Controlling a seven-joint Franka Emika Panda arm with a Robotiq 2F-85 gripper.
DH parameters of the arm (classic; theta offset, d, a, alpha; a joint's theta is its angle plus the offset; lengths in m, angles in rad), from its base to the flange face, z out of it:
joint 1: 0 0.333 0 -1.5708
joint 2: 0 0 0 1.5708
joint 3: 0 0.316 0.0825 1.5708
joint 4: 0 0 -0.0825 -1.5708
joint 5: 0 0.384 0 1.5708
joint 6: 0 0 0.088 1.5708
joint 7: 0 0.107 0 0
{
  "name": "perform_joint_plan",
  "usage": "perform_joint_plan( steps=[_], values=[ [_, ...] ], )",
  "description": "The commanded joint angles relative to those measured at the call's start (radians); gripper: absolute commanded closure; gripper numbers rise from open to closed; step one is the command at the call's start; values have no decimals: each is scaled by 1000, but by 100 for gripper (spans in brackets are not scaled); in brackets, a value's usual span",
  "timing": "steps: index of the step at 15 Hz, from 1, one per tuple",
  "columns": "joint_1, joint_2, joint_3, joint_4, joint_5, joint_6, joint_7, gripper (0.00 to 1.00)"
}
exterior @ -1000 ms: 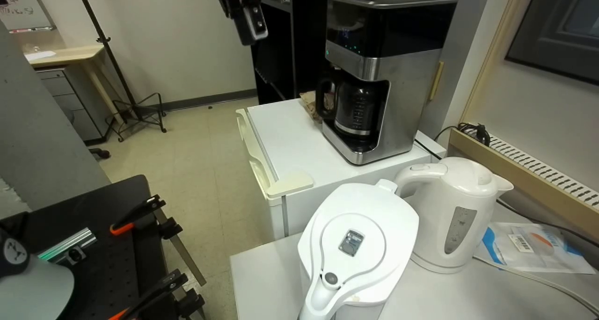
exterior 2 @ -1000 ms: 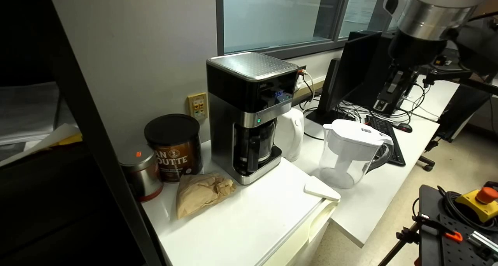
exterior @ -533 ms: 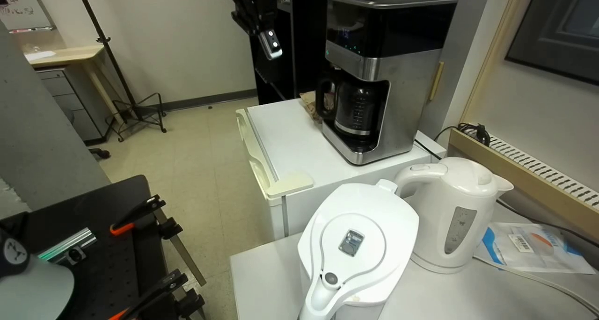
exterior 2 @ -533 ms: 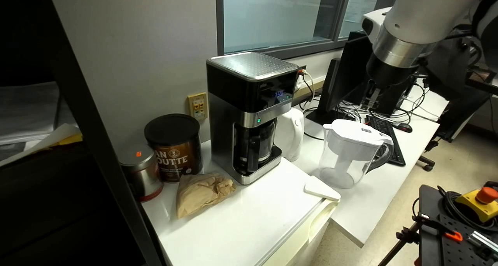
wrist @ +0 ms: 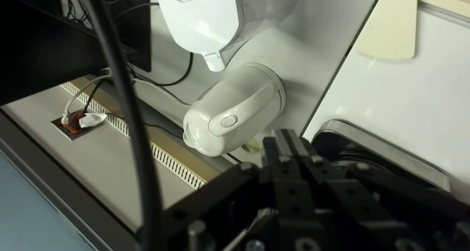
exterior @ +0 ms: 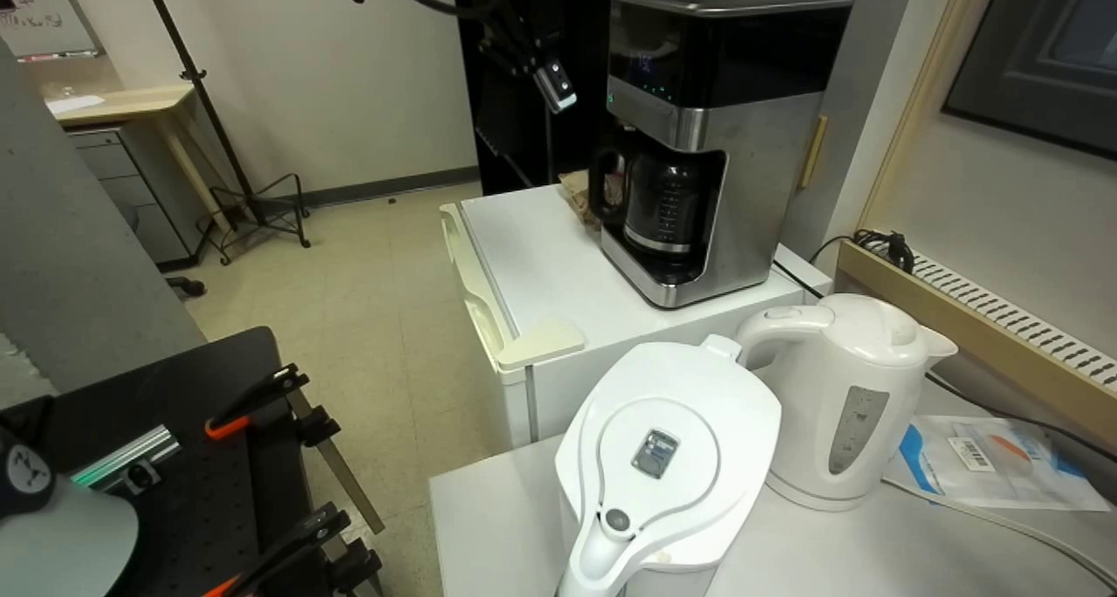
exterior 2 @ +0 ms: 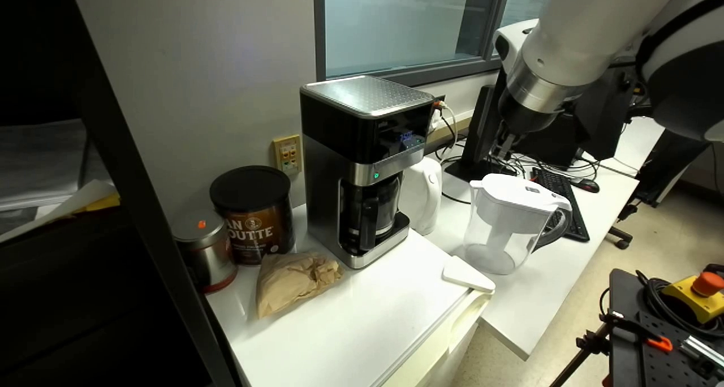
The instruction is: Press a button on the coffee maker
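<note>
Gripper (exterior: 556, 88): in an exterior view, near the front of the coffee maker (exterior: 752, 165) but apart from it;
Coffee maker: in an exterior view, upright on a white surface (exterior 2: 350, 330), a green light (exterior 2: 376, 175) on its front; the glass carafe (exterior 2: 388, 206) sits in its base (a crumpled paper bag (exterior 2: 294, 285) lies beside it);
Fingers (wrist: 281, 142): in the wrist view, closed together side by side; the white kettle (wrist: 240, 117) shows beyond them.
</note>
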Motion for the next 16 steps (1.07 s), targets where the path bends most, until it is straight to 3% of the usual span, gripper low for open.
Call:
perform_joint_plan(
  steps=[1,16],
  values=[
    [24,82,-28,70,-60,35,55,100],
    [82,282,-112,244,-87,120,82,100]
  ],
)
